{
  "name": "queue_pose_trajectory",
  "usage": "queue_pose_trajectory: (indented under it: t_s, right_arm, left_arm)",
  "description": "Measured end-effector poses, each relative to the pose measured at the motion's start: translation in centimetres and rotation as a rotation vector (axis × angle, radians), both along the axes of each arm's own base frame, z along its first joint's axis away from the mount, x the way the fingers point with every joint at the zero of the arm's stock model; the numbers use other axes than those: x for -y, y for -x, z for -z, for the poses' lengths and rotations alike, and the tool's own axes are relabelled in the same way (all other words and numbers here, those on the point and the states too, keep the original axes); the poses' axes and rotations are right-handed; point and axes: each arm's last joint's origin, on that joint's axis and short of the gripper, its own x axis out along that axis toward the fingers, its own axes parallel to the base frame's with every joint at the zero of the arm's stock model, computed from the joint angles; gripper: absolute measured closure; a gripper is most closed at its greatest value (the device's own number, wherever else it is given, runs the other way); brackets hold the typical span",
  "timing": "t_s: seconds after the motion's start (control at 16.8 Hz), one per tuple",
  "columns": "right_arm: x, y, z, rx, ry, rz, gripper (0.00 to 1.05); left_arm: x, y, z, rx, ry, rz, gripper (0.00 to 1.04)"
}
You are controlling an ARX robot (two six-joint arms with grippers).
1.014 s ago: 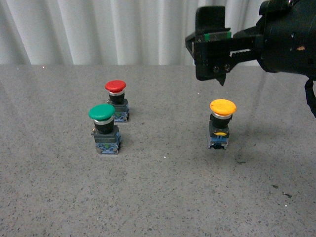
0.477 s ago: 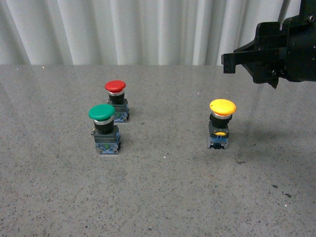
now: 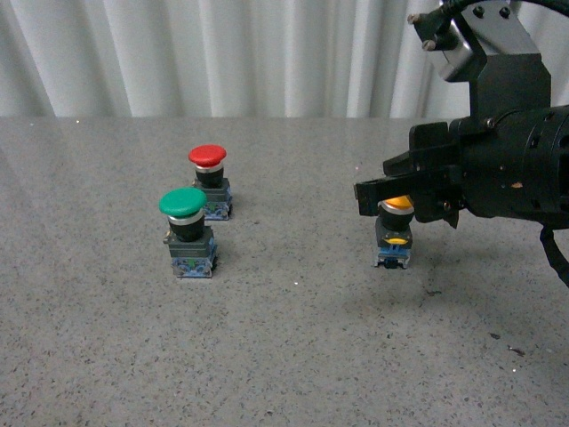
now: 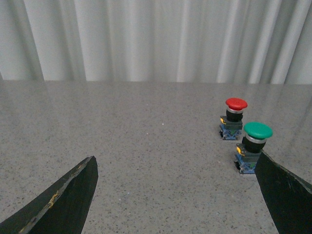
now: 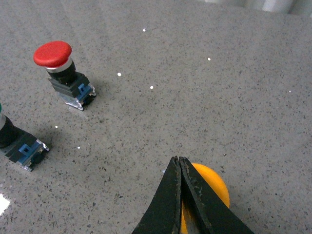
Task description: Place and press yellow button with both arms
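Note:
The yellow button (image 3: 394, 233) stands upright on the grey table, right of centre; its cap is partly hidden behind my right gripper. My right gripper (image 3: 366, 191) is shut and empty, its closed fingers lying over the yellow cap (image 5: 210, 184); in the right wrist view the gripper (image 5: 177, 161) has its tips just past the cap's edge. Whether it touches the cap I cannot tell. My left gripper (image 4: 178, 195) is open and empty, its fingers (image 4: 68, 195) wide apart above bare table. The left arm is out of the front view.
A green-capped button (image 3: 188, 233) and a red-capped button (image 3: 210, 181) stand left of centre, close together. They also show in the left wrist view, green (image 4: 253, 152) beside one finger, red (image 4: 234, 118) behind it. White curtains hang behind the table.
My right gripper has swung down and left from high at the upper right. It now lies over the yellow cap. The buttons have not moved.

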Motion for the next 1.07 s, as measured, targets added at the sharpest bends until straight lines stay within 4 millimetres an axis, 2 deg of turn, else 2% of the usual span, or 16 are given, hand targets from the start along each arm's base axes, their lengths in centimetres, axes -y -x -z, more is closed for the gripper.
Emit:
queue_pose_trajectory:
  t_s: [1.07]
  right_arm:
    - [-0.5,0.1,1.4,-0.061,0.042,-0.033,1.03]
  left_arm:
    - [0.0,0.0,0.0,0.000,0.000,0.000,0.07]
